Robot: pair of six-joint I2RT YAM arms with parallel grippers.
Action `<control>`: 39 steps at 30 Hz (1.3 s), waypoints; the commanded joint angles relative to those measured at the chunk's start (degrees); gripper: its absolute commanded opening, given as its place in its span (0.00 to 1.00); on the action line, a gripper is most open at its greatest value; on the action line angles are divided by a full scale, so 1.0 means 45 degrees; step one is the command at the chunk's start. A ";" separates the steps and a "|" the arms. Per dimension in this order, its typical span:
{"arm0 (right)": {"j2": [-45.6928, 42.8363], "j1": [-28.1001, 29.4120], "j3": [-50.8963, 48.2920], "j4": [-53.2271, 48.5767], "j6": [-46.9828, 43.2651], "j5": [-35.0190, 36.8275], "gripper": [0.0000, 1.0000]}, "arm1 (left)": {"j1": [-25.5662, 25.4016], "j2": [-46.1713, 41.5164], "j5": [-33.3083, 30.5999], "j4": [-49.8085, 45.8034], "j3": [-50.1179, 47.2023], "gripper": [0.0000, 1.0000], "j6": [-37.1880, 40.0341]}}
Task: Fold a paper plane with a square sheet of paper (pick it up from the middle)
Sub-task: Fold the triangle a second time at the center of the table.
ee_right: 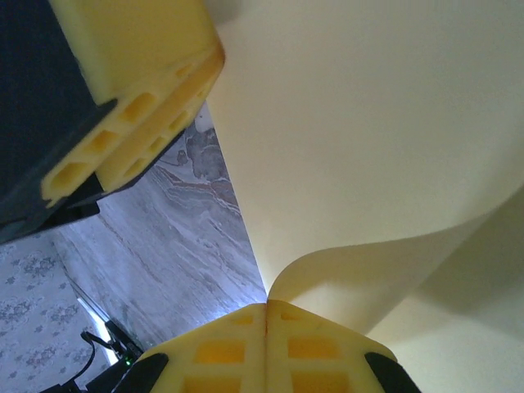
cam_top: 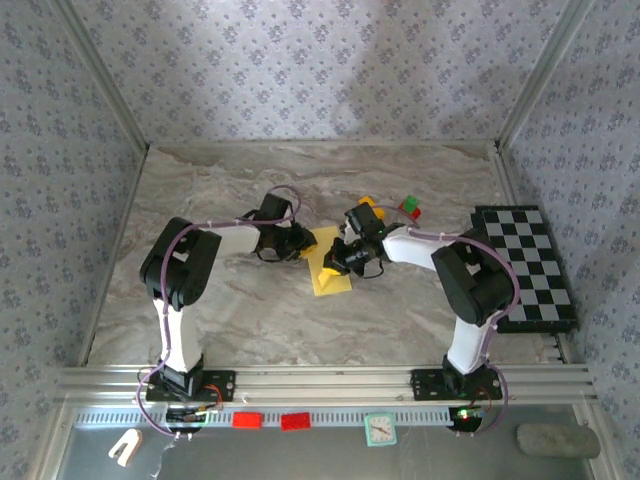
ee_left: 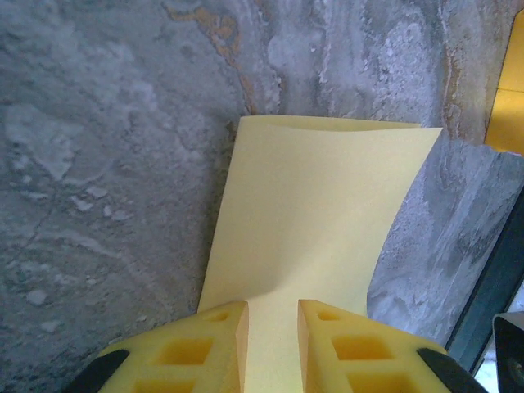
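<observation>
The thin, plain yellow paper sheet lies mid-table on the grey, veined, marble-patterned tabletop. Its surface is smooth and matte, and one part is bowed into a soft curl. The left gripper is at the sheet's 11 o'clock end. Its blocky yellow fingers, moulded with square hollow cells, stand a narrow gap apart with the paper running between them. The right gripper, reaching in from 3 o'clock, is pressed closed, pinching a curled fold of the sheet. A flat black-and-white checkered board sits at 3 o'clock, well apart.

arms: white links, black joints; cables: lilac; claw fingers: yellow
</observation>
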 commanded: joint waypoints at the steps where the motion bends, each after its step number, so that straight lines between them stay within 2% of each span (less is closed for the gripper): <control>1: 0.0469 0.0108 0.0447 -0.0019 -0.0054 0.0066 0.00 | -0.0033 0.0348 -0.0029 -0.0749 0.0198 0.23 0.0282; 27: 0.1375 0.0383 0.0621 0.1161 0.0488 0.0328 0.00 | -0.0037 0.0383 -0.0025 -0.0779 0.0141 0.21 0.0250; 39: 0.1394 0.0325 0.0571 0.0874 0.0486 0.0825 0.00 | -0.0046 0.0395 -0.0026 -0.0759 0.0139 0.20 0.0172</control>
